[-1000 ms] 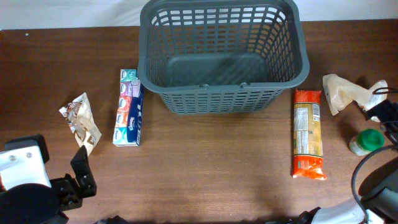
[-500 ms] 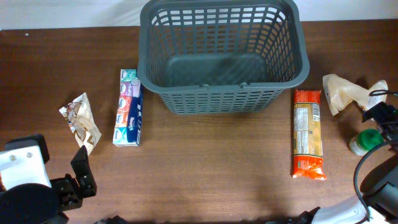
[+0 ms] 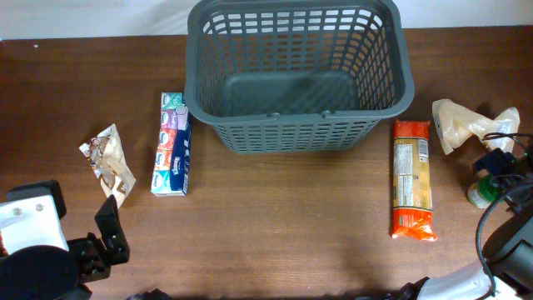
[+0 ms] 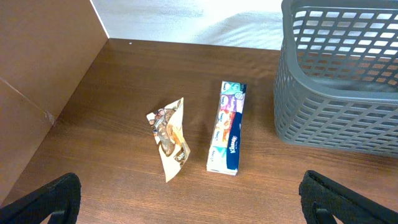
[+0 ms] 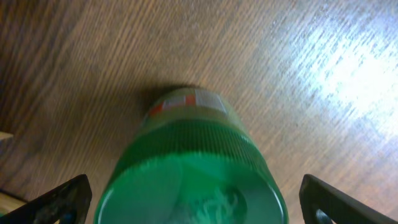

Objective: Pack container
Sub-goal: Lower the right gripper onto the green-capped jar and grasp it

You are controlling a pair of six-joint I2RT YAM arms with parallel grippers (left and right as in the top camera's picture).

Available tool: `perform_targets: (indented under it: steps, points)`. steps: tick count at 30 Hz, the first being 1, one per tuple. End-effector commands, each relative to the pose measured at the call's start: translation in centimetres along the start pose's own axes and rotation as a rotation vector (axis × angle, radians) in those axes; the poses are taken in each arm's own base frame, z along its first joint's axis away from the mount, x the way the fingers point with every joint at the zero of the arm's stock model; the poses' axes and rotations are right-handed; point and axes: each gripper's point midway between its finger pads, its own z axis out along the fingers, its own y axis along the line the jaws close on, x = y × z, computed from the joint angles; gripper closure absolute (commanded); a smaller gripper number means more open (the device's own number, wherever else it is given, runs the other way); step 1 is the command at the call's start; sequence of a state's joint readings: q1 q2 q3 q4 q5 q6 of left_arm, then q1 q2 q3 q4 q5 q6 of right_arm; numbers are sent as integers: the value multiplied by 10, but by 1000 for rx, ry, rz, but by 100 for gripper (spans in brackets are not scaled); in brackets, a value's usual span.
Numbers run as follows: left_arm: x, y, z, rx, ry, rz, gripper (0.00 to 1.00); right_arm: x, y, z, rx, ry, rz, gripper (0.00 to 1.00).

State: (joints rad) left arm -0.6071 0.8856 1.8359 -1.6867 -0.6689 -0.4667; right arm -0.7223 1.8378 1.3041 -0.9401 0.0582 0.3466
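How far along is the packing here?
Nothing is packed: the container is empty. In hand: the right jaws stand open either side of the green-lidded jar, not yet closed. Left: that jar, the tissue pack, snack packet, orange packet and clear bag, all on the table. The left jaws are open, holding nothing.

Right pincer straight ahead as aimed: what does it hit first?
Probably the green jar lid, centred below the open right pincer; how near it is, I can't judge.
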Motion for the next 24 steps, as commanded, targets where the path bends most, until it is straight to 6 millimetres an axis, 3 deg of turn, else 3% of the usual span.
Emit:
perform_targets:
  steps: [1, 5, 15, 24]
  points:
    - [1, 0, 1, -3, 5, 12, 0, 3, -2, 6, 0, 7, 3, 1]
    - [1, 0, 1, -3, 5, 12, 0, 0, 0, 13, -4, 6, 3, 1]
    - [1, 0, 1, -3, 5, 12, 0, 12, 5, 52, -3, 109, -1, 1]
    - [1, 0, 1, -3, 5, 12, 0, 10, 6, 54, -5, 103, -1, 1]
